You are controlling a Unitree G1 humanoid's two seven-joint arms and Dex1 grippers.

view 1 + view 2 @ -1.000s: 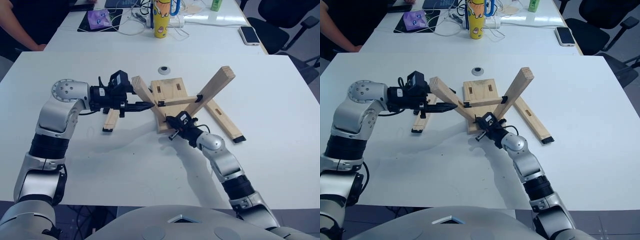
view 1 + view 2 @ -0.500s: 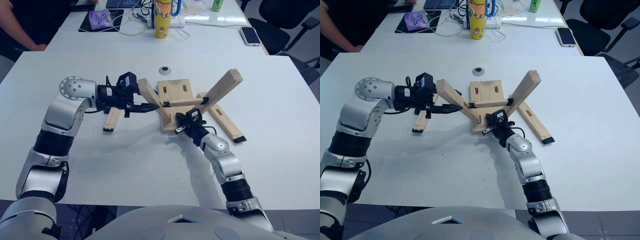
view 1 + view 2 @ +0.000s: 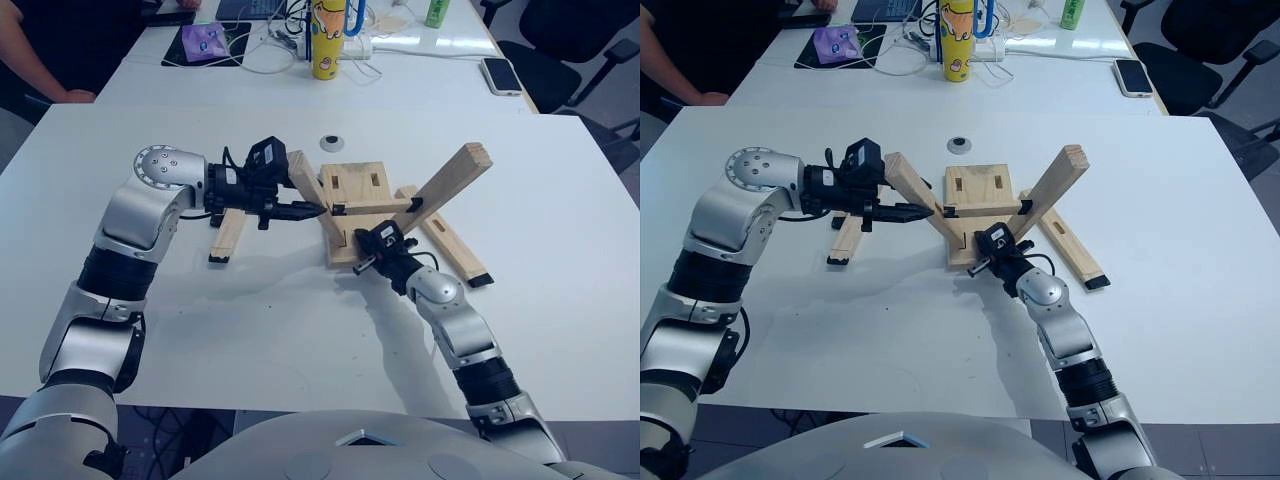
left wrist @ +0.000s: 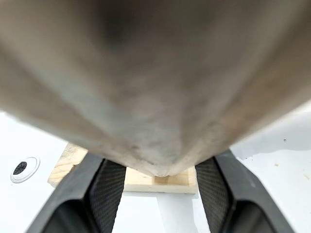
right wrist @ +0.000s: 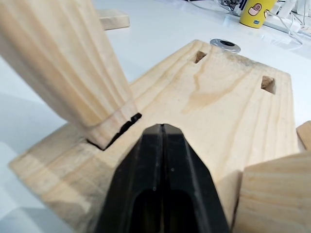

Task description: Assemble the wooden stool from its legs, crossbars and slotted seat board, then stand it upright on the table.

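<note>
Shift: sliding a little toward the robot's right across the table (image 3: 250, 320), seat board (image 3: 360, 180) and plugged-in legs together, both grippers travelling along (some of the apparent drift belonging to the camera).

Stool so far: lying seat-down, seat board flat on the table, left leg (image 3: 312, 195) and right leg (image 3: 450, 180) standing in the near slots and splaying outward, crossbar (image 3: 372, 207) bridging them; far pair of slots sitting open.

Waiting parts: lying flat, loose leg (image 3: 224, 233) near the left arm, second loose leg (image 3: 447, 245) just beside the board on the right.

Risk: levering the left leg out of its slot, or tipping the whole board, by pushing sideways while a dark gap is showing at the leg's foot in the right wrist view. Popping the crossbar off one end if the legs spread further. Skidding the board, being pinned by a single fingertip only.

Left gripper (image 3: 305, 210): clamping the left leg partway up, wood filling the gap between the fingers.

Right gripper (image 5: 162, 132): pressing its fingers fully together, carrying nothing, tip pointing down at the seat board just beside the left leg's foot; actual contact hard to confirm.
</note>
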